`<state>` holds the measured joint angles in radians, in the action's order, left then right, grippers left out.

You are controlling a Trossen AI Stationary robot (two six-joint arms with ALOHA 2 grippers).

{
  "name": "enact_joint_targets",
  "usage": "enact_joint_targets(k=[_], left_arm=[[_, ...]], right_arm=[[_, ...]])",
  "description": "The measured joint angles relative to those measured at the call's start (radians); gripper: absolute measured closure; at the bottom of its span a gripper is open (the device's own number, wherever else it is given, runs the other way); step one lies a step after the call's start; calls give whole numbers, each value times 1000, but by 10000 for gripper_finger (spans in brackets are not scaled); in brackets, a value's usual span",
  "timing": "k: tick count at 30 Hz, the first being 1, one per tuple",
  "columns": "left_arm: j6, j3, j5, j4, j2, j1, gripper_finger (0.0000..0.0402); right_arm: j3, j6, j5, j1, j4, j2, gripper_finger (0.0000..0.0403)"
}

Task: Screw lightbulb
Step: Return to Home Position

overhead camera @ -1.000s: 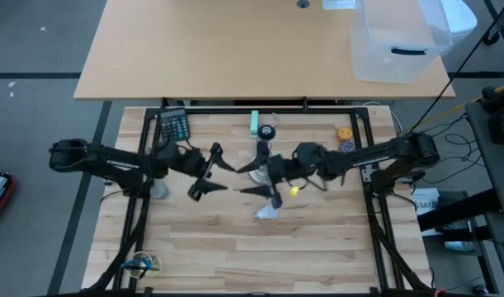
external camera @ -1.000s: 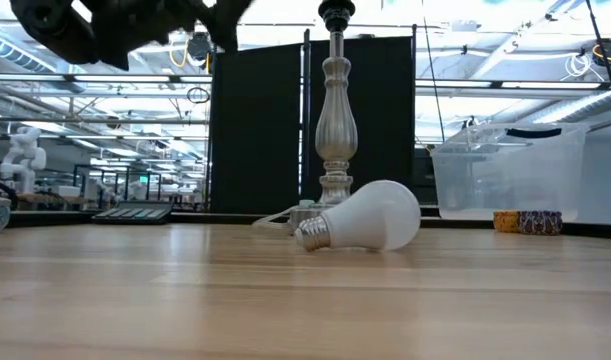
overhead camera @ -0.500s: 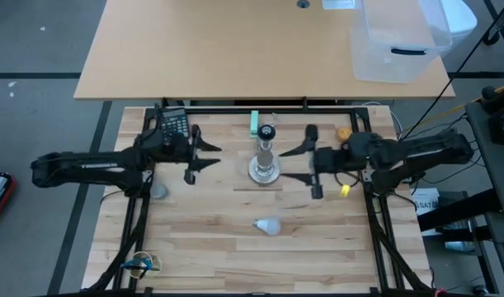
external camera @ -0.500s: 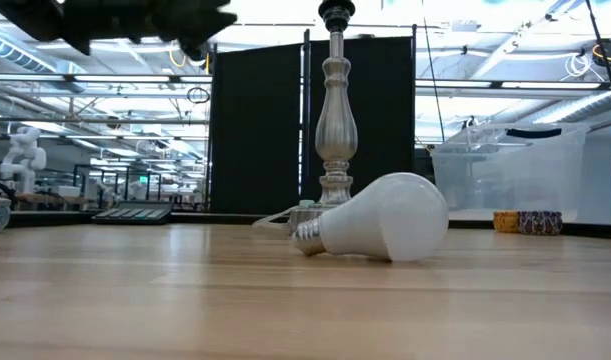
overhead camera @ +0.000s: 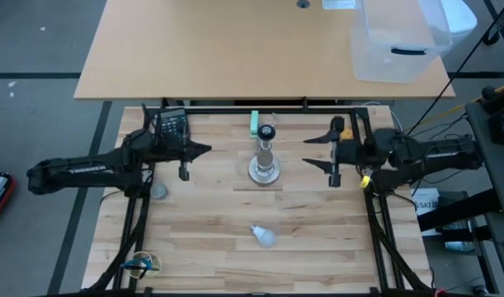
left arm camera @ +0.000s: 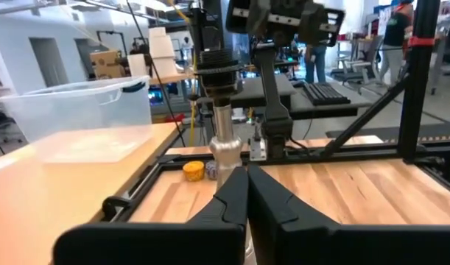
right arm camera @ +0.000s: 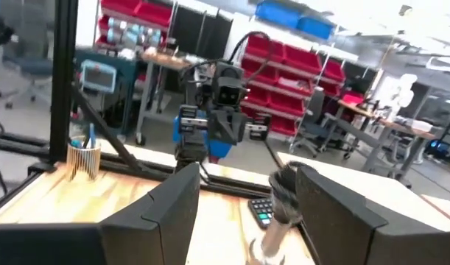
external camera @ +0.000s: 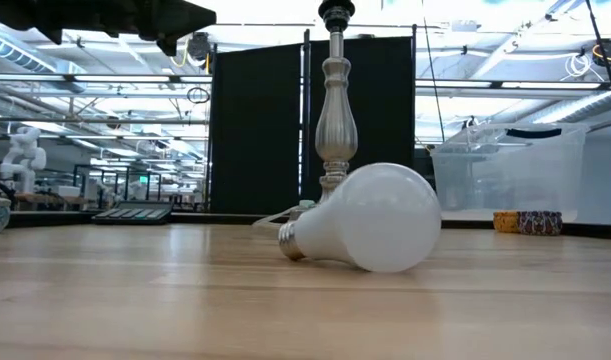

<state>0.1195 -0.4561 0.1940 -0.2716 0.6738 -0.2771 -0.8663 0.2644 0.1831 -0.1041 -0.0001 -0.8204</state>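
The white lightbulb (overhead camera: 264, 235) lies on its side on the wooden table, toward the near edge, with no gripper at it; in the low view the lightbulb (external camera: 370, 218) has its screw base to the picture's left. The silver lamp stand (overhead camera: 265, 157) with its black socket (overhead camera: 266, 132) stands upright at the table's middle. My left gripper (overhead camera: 190, 157) hovers shut left of the stand, pointing level at it (left arm camera: 247, 193). My right gripper (overhead camera: 322, 153) hovers open right of the stand, also level (right arm camera: 247, 213). Nothing is between its fingers.
A calculator (overhead camera: 173, 125) and a green block (overhead camera: 254, 124) lie at the far edge, small round pieces (overhead camera: 344, 134) at the far right. A small bowl (overhead camera: 158, 191) sits at the left. A clear bin (overhead camera: 396, 41) stands on the table beyond. A black frame (overhead camera: 260, 108) rims the table.
Both arms have drawn back from the middle, the left toward the table's left edge, the right toward its right edge, and both have levelled out. My left gripper has shut on nothing. The lightbulb has rolled toward the near edge and turned about on the table.
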Motion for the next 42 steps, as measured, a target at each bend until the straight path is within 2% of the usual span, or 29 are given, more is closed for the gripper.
enact_joint_targets(k=[4,9,18,27,33,42], left_arm=[[21,0,-4,58,-30,0,399],[21,0,-11,98,-36,-13,400],[26,0,12,107,-41,-50,401],[14,91,78,87,-105,-104,401],[12,182,90,36,-161,-124,401],[-42,358,104,-133,-237,-159,401]], right_arm=[[165,-9,-4,11,101,138,191],[348,-55,-6,23,147,320,191],[558,-104,-1,25,159,572,191],[649,-130,-1,24,73,736,191],[667,-164,-2,24,-28,786,191],[667,-160,-2,24,-108,816,191]])
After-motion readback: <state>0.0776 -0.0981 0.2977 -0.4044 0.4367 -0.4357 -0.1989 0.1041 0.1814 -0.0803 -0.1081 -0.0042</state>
